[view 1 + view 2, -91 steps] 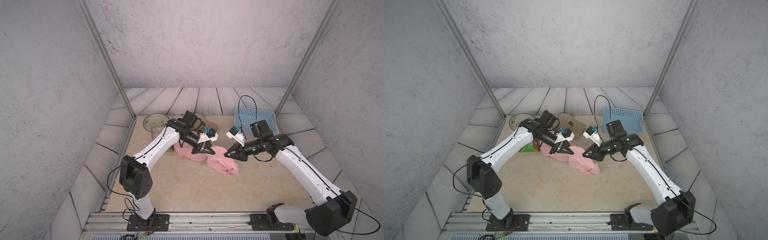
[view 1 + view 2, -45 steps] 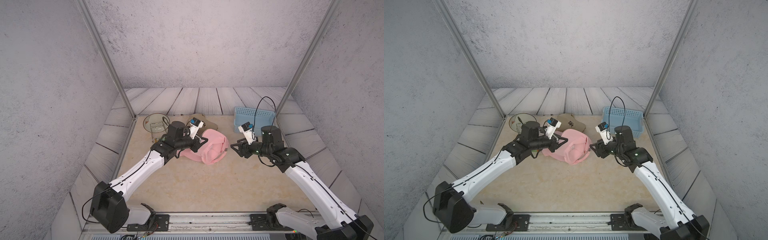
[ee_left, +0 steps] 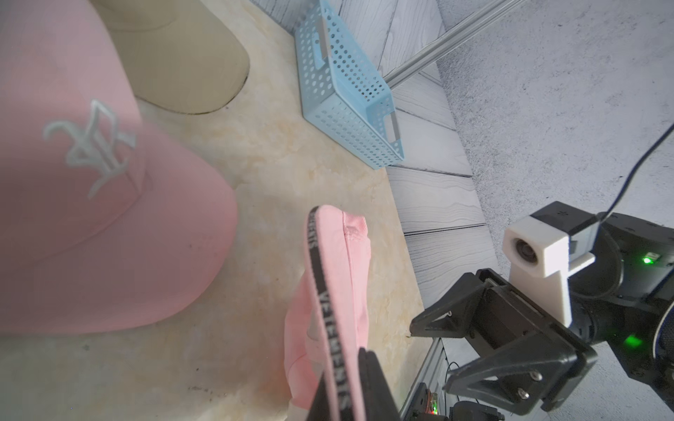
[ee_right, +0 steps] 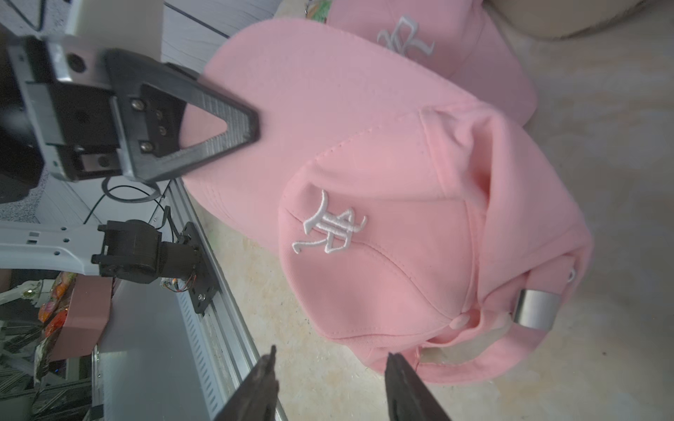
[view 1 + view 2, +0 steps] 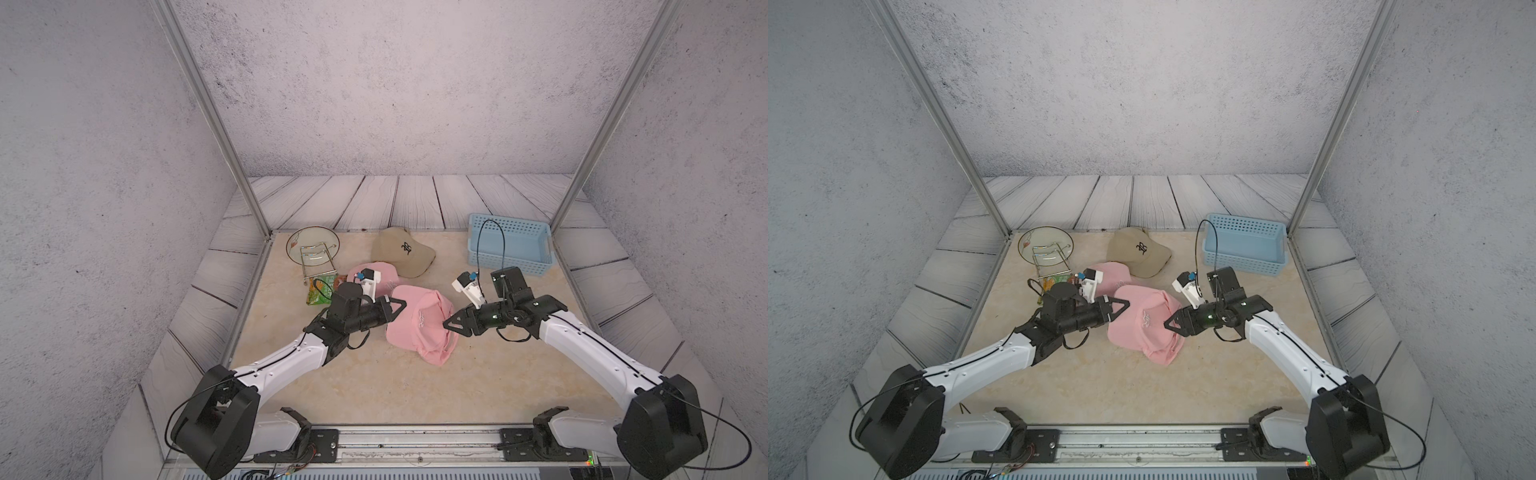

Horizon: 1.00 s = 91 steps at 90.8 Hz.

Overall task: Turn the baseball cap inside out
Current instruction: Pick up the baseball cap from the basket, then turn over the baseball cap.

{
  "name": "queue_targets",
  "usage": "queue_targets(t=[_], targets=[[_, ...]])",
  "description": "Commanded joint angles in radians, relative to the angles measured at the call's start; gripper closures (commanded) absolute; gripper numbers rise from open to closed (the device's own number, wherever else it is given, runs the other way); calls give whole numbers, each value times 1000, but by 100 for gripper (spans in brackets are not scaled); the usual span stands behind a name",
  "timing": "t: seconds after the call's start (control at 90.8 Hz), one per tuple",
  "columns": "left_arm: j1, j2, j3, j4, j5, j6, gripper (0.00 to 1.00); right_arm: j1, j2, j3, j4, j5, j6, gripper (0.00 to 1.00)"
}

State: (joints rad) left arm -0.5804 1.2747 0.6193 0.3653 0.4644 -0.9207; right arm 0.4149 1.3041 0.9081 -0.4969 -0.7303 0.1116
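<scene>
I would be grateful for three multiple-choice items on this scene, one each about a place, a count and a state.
1. Where does the blue basket stand?
A. At the far right corner of the table.
B. Between the two arms.
C. At the near left corner.

2. How many pink caps are in view?
A. One.
B. Two.
C. Three.

3. How is the right gripper?
A. Open, beside the cap's back.
B. Shut on the brim.
C. Shut on the basket.

Key:
1 A: both top views show it at the back, on the right.
2 B: the held pink cap is gripped by the shut left gripper, and the second pink cap lies behind it.
3 A: in the right wrist view its jaws stand apart with nothing between them.
</scene>
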Motion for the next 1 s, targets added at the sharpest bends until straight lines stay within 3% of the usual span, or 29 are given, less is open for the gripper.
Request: queue_targets(t=[0.0, 0.187, 0.451, 0.859, 0.991], targets=[[-6, -43, -34, 18, -59, 16, 100, 22, 98, -9, 26, -20, 44, 50], [-6, -61, -79, -5, -84, 42, 100, 72, 232, -8, 107, 98, 140, 50], [-6, -65, -90, -23, -88, 68, 100, 91, 284, -12, 153, 275, 214, 49], [-6, -31, -90, 2, -77, 63, 100, 129, 388, 26, 169, 276, 210, 48], [-6, -18, -92, 6, -84, 59, 100, 144, 406, 35, 195, 239, 220, 54]])
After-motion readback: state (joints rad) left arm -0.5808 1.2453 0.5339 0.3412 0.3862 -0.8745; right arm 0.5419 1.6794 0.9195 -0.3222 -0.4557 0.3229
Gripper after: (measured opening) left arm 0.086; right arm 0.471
